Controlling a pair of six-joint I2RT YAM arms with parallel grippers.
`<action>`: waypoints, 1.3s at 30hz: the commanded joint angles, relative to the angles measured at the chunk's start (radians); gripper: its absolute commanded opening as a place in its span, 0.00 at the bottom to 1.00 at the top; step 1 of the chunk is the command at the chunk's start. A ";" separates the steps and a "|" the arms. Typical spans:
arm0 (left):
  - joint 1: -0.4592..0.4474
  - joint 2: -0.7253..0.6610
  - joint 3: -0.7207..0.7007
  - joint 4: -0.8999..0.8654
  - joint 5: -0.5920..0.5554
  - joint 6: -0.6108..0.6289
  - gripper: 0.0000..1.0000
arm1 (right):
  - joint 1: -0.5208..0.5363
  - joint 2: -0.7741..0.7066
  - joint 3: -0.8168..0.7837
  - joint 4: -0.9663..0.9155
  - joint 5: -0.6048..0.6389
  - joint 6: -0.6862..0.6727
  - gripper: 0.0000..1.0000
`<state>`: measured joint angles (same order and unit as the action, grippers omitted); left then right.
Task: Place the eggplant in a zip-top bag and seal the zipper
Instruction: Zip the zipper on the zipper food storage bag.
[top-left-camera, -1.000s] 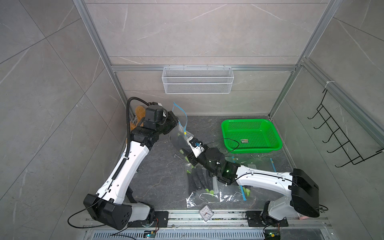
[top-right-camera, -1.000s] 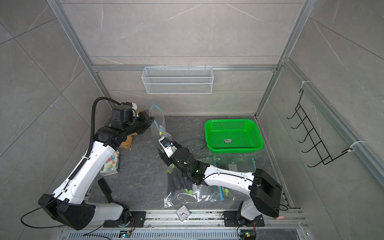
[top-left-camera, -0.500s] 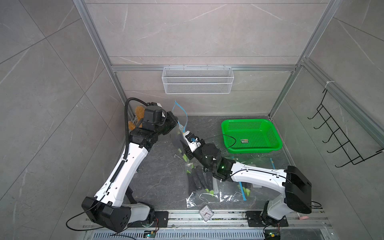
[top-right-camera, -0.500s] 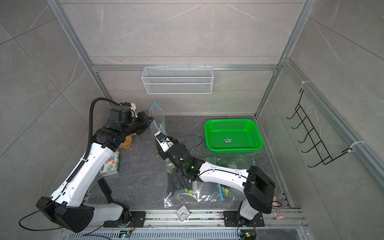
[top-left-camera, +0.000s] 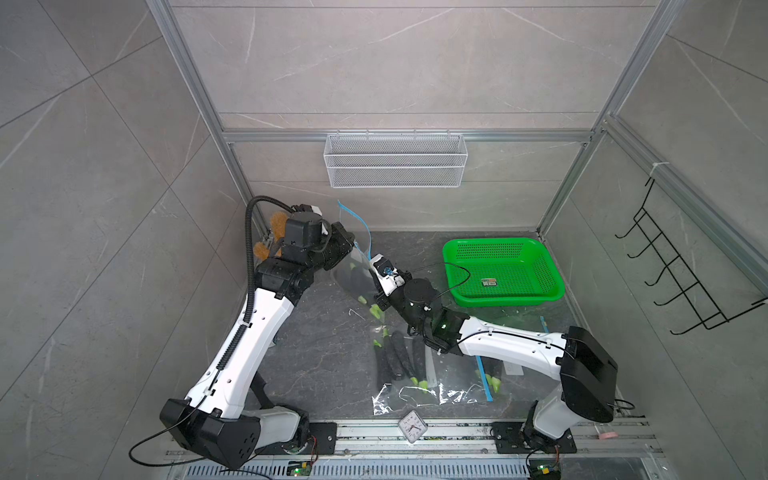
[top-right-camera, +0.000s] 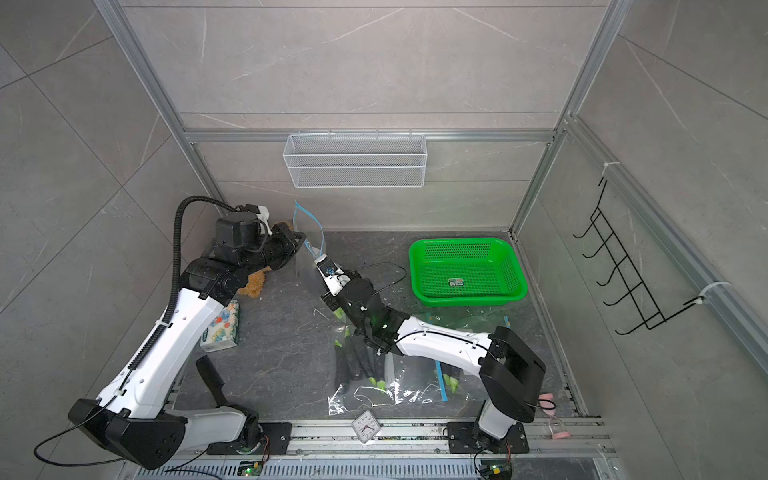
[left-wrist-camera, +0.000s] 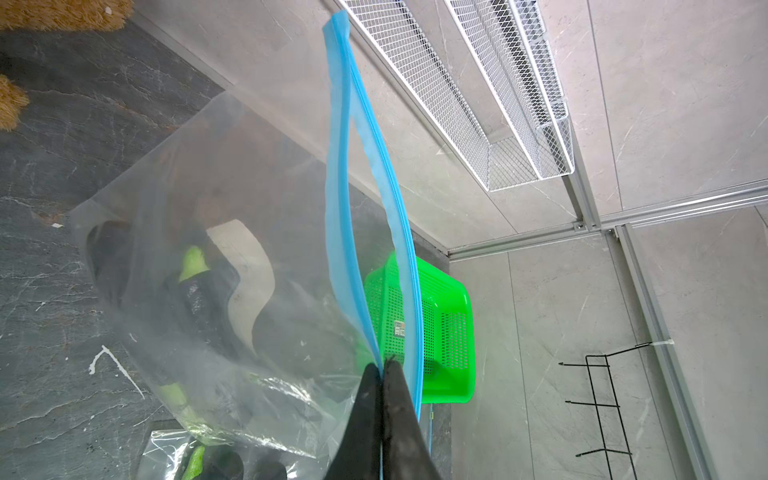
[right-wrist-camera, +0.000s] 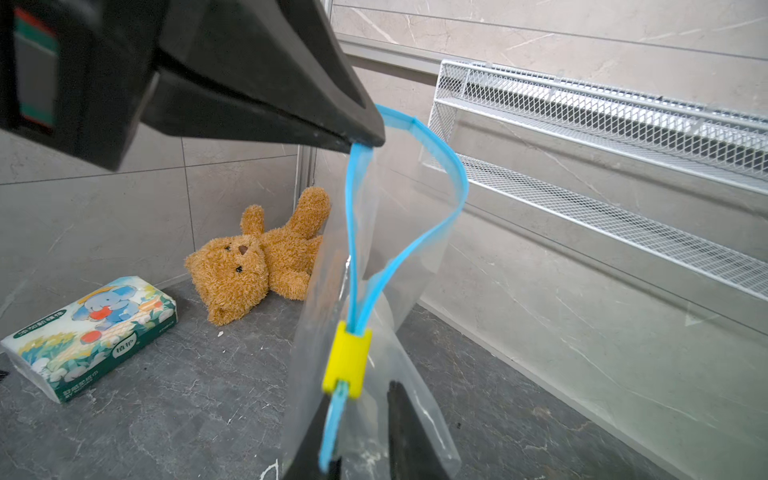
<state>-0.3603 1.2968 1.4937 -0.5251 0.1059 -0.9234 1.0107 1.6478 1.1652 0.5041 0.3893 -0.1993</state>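
Both hands are set at the zip-top bag (left-wrist-camera: 208, 199); eggplant (left-wrist-camera: 199, 299) is seen low inside. Strip (right-wrist-camera: 440, 224) end is pinched tight by left hand (left-wrist-camera: 381, 374). Right hand (right-wrist-camera: 361, 415): jaws narrow but apart, astride strip just behind yellow slider (right-wrist-camera: 347, 359). Strip runs slider→left hand; R hand nearer slider, mouth unsealed.

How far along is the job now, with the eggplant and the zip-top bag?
Done: an eggplant sits inside the bag. In hand: the left hand pinches one end of the blue zipper; the right hand straddles it beside the yellow slider, not yet clamped. Left: the zipper gapes open and must be slid shut.
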 joint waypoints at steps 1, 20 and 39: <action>-0.003 -0.032 0.000 0.048 0.000 -0.011 0.00 | -0.004 0.003 0.030 0.024 -0.008 -0.001 0.22; -0.004 -0.021 0.009 0.038 0.042 0.020 0.00 | -0.030 -0.087 0.036 -0.058 -0.099 0.017 0.00; 0.036 0.048 0.397 -0.207 0.643 0.916 0.93 | -0.379 -0.142 0.526 -0.998 -0.796 0.109 0.00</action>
<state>-0.3275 1.3167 1.8141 -0.6331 0.4934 -0.3027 0.6353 1.4761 1.5791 -0.2577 -0.2604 -0.0551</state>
